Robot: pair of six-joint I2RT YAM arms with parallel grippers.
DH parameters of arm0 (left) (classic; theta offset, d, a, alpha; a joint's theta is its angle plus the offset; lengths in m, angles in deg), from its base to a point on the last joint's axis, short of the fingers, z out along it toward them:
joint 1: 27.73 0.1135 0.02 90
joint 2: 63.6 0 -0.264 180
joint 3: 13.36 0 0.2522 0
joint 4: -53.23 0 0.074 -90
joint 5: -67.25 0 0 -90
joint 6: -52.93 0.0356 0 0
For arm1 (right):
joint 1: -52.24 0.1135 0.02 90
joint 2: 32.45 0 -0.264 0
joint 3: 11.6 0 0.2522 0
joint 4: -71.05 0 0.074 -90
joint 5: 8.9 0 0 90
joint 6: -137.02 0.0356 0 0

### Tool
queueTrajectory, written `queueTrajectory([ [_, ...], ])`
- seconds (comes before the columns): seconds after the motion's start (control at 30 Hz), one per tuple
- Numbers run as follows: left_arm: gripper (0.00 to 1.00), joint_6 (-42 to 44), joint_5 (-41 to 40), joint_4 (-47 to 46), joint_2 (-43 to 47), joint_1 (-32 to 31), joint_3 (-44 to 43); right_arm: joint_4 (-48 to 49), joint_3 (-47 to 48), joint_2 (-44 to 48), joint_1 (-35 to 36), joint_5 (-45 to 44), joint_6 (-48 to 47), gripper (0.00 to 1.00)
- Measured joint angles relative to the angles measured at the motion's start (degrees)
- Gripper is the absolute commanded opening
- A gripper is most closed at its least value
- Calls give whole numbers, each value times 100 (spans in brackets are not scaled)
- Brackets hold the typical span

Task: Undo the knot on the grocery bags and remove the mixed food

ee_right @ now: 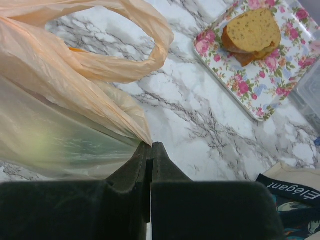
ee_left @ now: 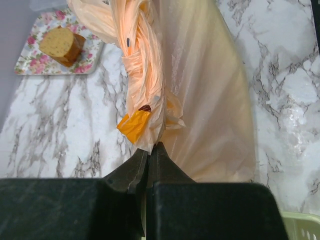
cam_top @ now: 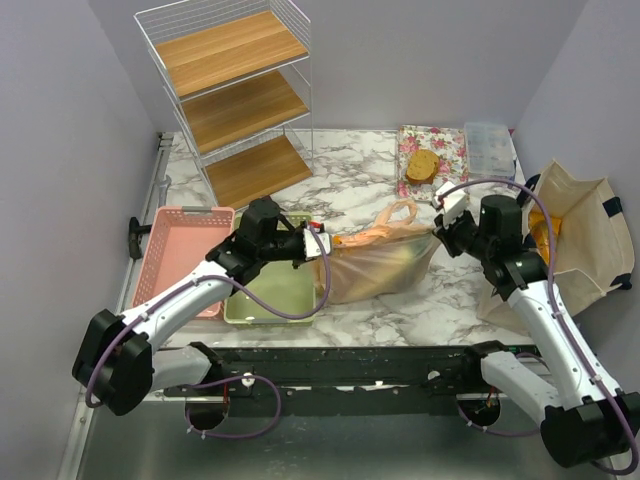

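– Grocery bag (cam_top: 380, 262), position?
– It is held up above the middle of the marble surface (cam_top: 370, 190), stretched between the two hands. Its left end is at the right rim of the green basket (cam_top: 275, 322), which sits at the near edge.
– Left hand (cam_top: 322, 243)?
– Clenched. Its wrist view shows the fingertips pinching the end of a twisted, orange-tinted rope of plastic, next to an orange print patch (ee_left: 134, 126). Cannot tell whether the knot is tied.
– Right hand (cam_top: 438, 228)?
– Clenched as well, on a corner of the film at the bag's right end. One loop handle (ee_right: 145, 45) sticks out free in the air beyond it. A pale green shape (ee_right: 45, 145) shows through the film; the rest of the contents cannot be made out.
– Other items, near to far?
– The pink basket (cam_top: 190, 211) is at the left edge, touching the green one. The canvas tote (cam_top: 585, 240) is at the right edge. The floral tray (cam_top: 450, 150) with a brown bread slice (cam_top: 422, 166) is toward the far right corner, and a clear lidded box (cam_top: 490, 148) is just beside it. The wire rack (cam_top: 235, 100) with wooden shelves is at the far left corner.
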Motion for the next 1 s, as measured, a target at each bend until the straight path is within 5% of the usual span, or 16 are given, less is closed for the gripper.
queueTrajectory([
  [0.07, 0, -13, -35, -131, 87, -22, 11, -42, 153, -63, -79, 173, -4, 5],
  [0.17, 0, 92, -251, -166, 74, -267, -7, -367, 522, -188, -203, 551, -57, 56],
  [0.33, 0, 404, -702, -166, -234, -1064, -4, -1375, 1193, -713, -289, 1342, -238, 93],
  [0.67, 0, 245, -1141, 13, -610, -1438, -44, -2393, 1694, -892, -166, 2511, -146, 78],
  [1.0, 0, 138, -1307, 243, -708, -1563, -297, -2302, 1882, -1158, 588, 2297, -4, 68],
])
